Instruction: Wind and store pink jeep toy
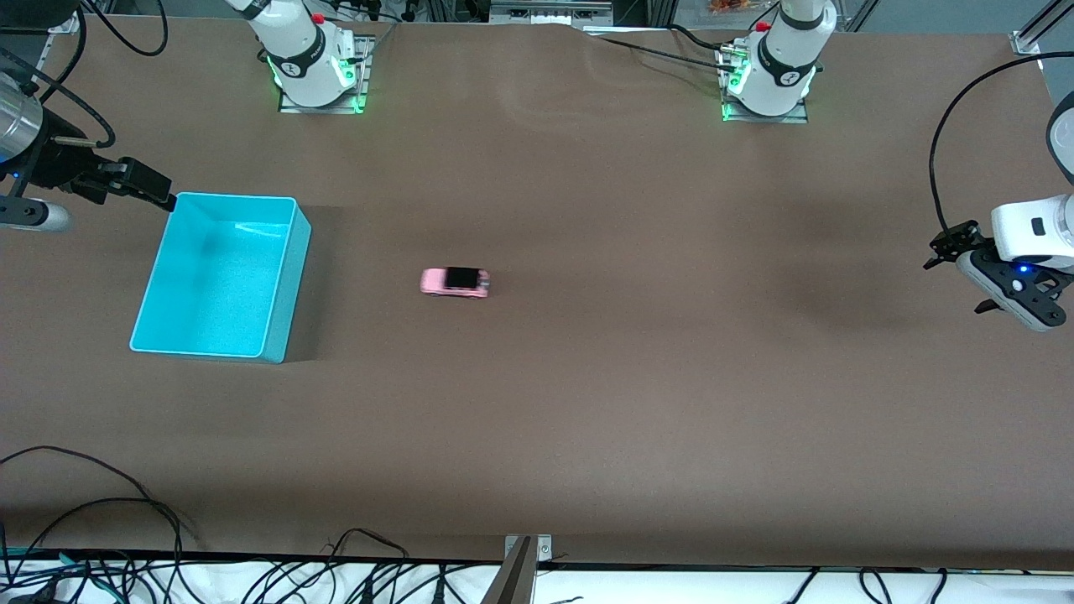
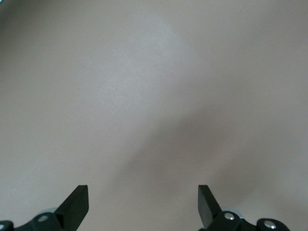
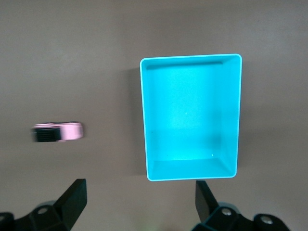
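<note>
While bare brown, table (image 1: 587, 403) perhaps paper-covered.

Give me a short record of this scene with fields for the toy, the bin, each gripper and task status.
toy: pink jeep toy on its wheels on the table, rolling
bin: cyan bin, empty, beside the toy toward the right arm's end
left gripper: open, raised over bare table at the left arm's end
right gripper: open, raised at the right arm's end of the table, bin and toy in its wrist view
status: toy wound, not yet stored
</note>
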Action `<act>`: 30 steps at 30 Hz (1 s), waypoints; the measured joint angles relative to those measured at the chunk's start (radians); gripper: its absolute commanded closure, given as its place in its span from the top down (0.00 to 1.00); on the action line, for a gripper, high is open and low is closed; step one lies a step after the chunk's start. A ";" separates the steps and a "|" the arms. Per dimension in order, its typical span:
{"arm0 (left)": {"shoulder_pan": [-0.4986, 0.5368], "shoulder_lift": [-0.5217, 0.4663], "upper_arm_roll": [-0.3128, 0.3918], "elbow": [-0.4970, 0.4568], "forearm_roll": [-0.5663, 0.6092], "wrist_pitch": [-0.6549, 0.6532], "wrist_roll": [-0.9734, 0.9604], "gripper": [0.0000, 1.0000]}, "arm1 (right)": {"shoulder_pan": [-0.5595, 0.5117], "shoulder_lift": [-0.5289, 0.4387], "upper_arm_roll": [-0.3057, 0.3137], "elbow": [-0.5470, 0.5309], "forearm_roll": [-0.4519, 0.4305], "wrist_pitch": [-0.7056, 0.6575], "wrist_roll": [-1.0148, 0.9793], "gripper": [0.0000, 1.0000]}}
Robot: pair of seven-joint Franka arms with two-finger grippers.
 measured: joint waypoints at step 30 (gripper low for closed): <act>-0.014 -0.038 -0.057 0.026 -0.001 -0.051 -0.380 1.00 | 0.002 0.029 0.002 0.000 0.063 -0.007 -0.002 1.00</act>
